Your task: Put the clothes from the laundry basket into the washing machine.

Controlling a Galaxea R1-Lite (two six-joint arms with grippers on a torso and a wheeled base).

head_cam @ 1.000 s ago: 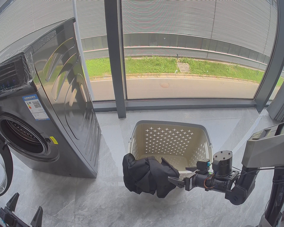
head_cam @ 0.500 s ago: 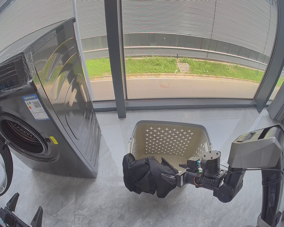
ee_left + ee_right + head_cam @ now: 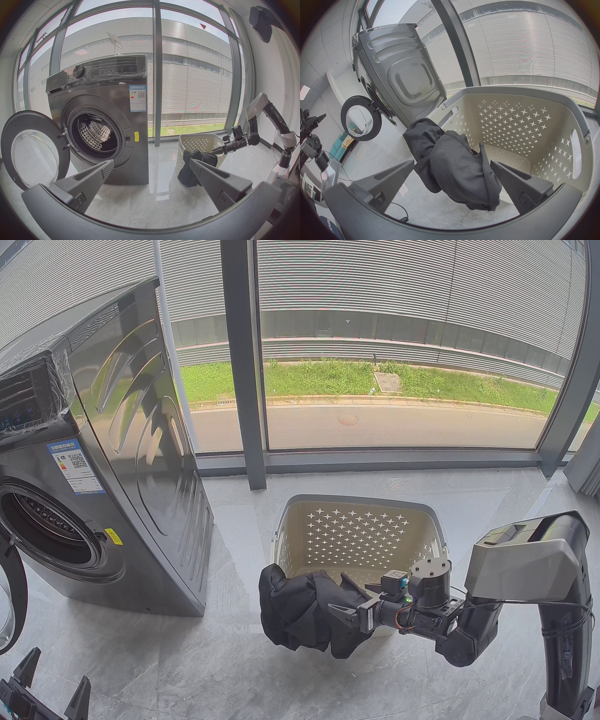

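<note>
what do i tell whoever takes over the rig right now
Right claw: open, up against the black garment, cloth apparently between its fingers, not yet shut on it.
Left claw: open, holding nothing, low in front of the washing machine.
The garment hangs over the near rim of the basket, partly outside it; it is the only clothing in sight.
The machine's door is swung open; no clothes seen in the drum.
Done: nothing loaded.
Left: grip the garment, carry it to the drum, release.
</note>
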